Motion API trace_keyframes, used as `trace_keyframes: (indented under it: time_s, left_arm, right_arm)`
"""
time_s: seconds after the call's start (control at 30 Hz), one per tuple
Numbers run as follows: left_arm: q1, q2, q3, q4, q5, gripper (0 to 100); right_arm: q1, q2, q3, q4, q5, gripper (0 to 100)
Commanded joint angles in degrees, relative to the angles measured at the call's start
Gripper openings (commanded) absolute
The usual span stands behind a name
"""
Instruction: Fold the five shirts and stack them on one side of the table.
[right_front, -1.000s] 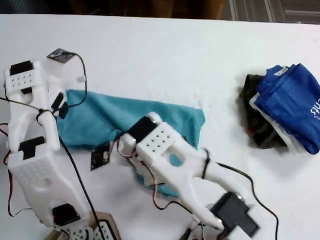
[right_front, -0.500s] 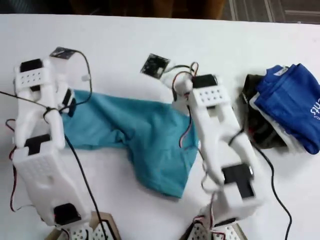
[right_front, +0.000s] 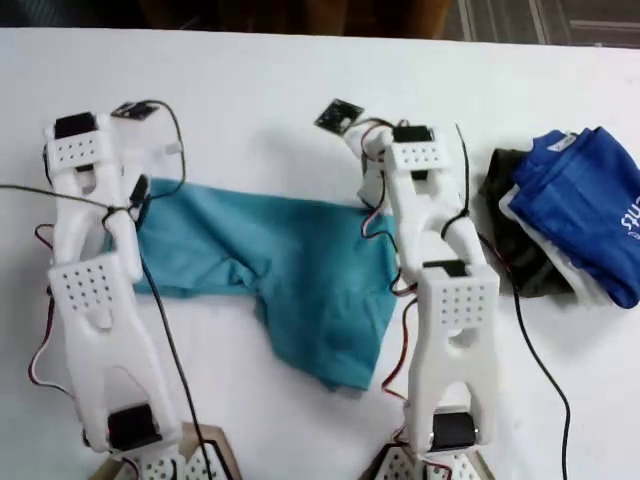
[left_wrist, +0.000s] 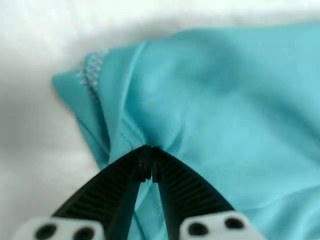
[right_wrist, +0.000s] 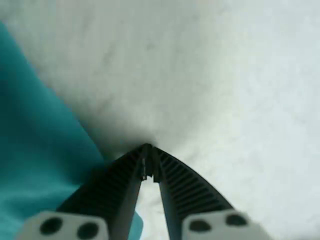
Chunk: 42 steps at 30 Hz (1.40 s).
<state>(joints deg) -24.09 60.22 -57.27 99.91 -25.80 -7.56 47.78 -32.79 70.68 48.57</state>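
From above, the right arm is now standing straight from near to far along the right edge of the teal shirt (right_front: 290, 270). A second ago it was lying slantwise across the middle of the cloth, and half a second ago it was still bent. The shirt is lying more spread out than before, at the middle of the table (right_front: 260, 90), with one flap hanging toward the near side. The left arm is leaning a little farther right than half a second ago. The left gripper (right_front: 138, 197) is sitting at the shirt's far left corner, and the right gripper (right_front: 372, 205) is sitting at its far right corner. The stack of folded shirts (right_front: 575, 215) is lying unmoved at the right side, well apart from the teal one.

In the left wrist view, the left gripper (left_wrist: 150, 161) is pinching the shirt (left_wrist: 225, 100) near its hem, fingers together, with the cloth puckering at the tips.

In the right wrist view, the right gripper (right_wrist: 149, 162) is closing its fingers tip to tip over bare table (right_wrist: 225, 75), just beside the shirt's edge (right_wrist: 35, 150). No cloth is caught between them.
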Motion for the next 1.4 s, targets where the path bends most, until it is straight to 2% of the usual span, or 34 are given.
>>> trace_keyframes:
  time_s: [0.0, 0.1, 0.33, 0.5, 0.67, 0.8, 0.9, 1.17, 1.37]
  left_arm:
    - [-1.76, 5.98, -14.55, 2.46, -0.44, 4]
    - [-2.29, 9.32, -19.3, 2.46, -0.44, 4]
    - [-2.46, 9.23, -20.26, 2.37, -0.44, 4]
    - [-2.46, 2.2, -20.18, 2.37, -0.18, 4]
    - [-2.73, -4.48, -19.65, 2.37, -0.53, 5]
    - [-4.66, -5.36, -19.65, 2.55, -0.35, 13]
    - [-6.95, -5.27, -17.89, 2.73, -0.26, 16]
    - [-8.79, -10.81, 3.47, 2.55, -0.18, 16]
    - [-7.3, -11.78, 9.01, 1.67, -0.53, 16]
  right_arm:
    - [2.33, 5.05, -12.66, 1.71, -0.7, 1.8]
    - [2.77, 9.36, -21.45, 5.49, -0.7, 1.8]
    - [3.12, 14.37, -38.24, 18.59, -0.7, 1.8]
    - [2.77, 14.37, -51.16, 30.2, -0.7, 1.8]
    - [3.3, 12.97, -56.18, 30.99, -1.05, 1.8]
    - [2.68, 8.84, -50.64, 30.99, -7.3, 1.8]
    - [1.71, 3.3, -42.37, 30.99, -9.14, 1.8]
    - [-2.86, -19.82, -4.75, 30.55, -8.97, 1.8]
    - [0.13, -24.4, 15.3, 17.36, -8.88, 1.8]
